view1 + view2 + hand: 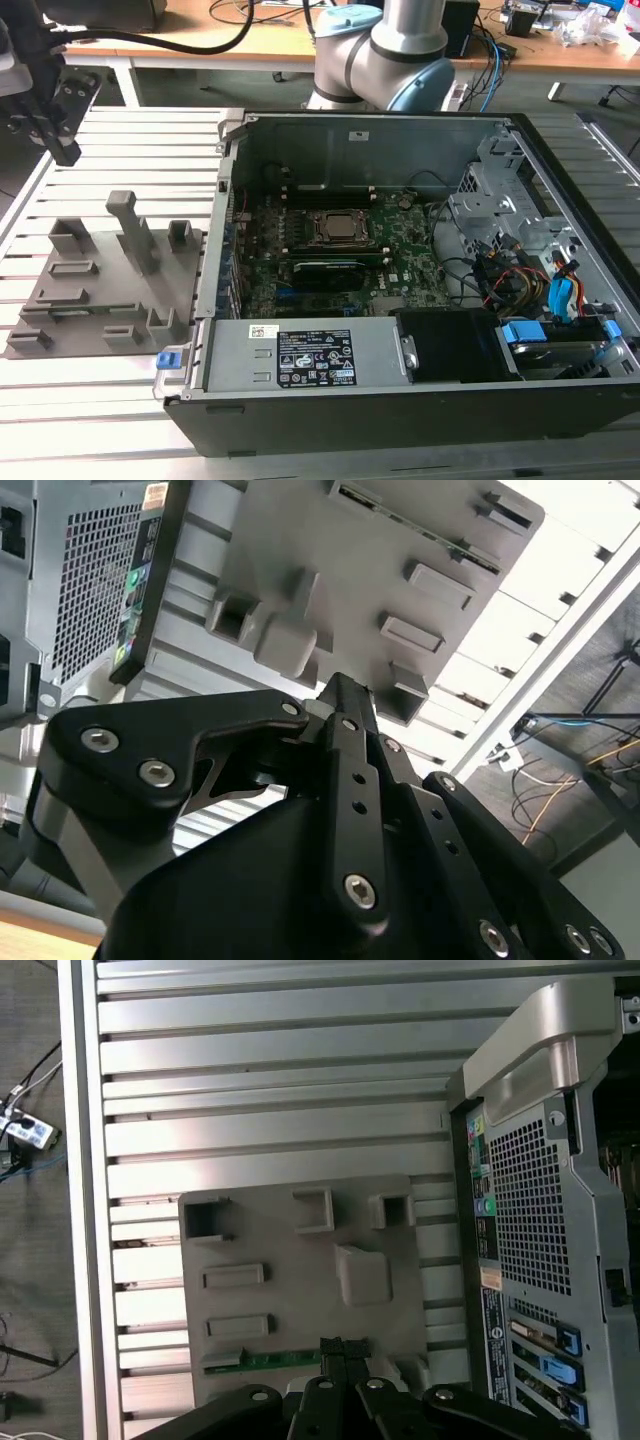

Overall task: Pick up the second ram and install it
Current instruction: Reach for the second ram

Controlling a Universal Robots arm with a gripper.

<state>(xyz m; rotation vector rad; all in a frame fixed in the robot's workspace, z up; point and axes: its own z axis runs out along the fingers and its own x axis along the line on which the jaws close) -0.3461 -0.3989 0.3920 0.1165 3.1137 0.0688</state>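
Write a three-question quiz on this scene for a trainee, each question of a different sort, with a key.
1. True or false: the second ram lies in the grey holder tray.
2. In the exterior view, where is the gripper relative to the computer case?
A) inside it
B) above the slatted table, to the exterior view's left of it
C) resting on its rim
3. Fill in: the case lies ___, so its motherboard shows.

Key: 1 true; 2 B; 3 open.
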